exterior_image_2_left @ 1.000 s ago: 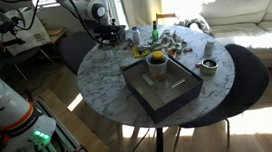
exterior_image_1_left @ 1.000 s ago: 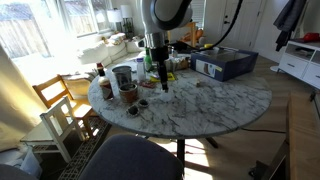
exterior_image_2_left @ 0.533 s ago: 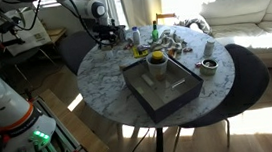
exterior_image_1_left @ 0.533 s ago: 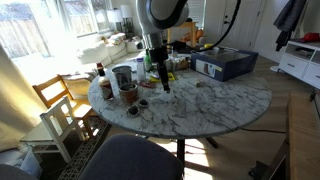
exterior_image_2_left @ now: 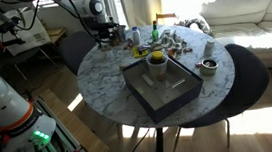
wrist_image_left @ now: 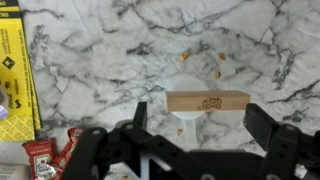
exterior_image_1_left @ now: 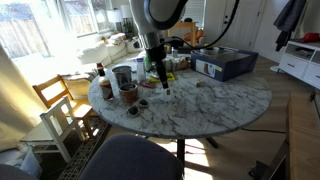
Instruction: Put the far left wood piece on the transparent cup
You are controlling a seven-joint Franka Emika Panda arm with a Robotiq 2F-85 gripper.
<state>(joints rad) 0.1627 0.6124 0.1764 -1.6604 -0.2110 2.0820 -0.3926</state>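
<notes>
In the wrist view a light wood piece (wrist_image_left: 208,101) with a printed logo lies flat across the rim of the transparent cup (wrist_image_left: 188,128), which stands on the marble table (wrist_image_left: 100,50). My gripper (wrist_image_left: 198,112) is open, with one finger on each side of the wood piece and a visible gap on the left. In both exterior views the gripper (exterior_image_1_left: 163,86) (exterior_image_2_left: 112,34) points down over the table's cluttered side. The wood piece is too small to make out there.
A yellow box (wrist_image_left: 10,70) and red packets (wrist_image_left: 40,155) lie at the wrist view's left edge. Orange crumbs dot the marble. A dark blue box (exterior_image_1_left: 222,65), cans (exterior_image_1_left: 122,78) and a bottle (exterior_image_1_left: 100,72) stand near the arm. A black tray (exterior_image_2_left: 162,88) holds a cup.
The arm has shifted only very slightly. The gripper has opened wider over the same spot.
</notes>
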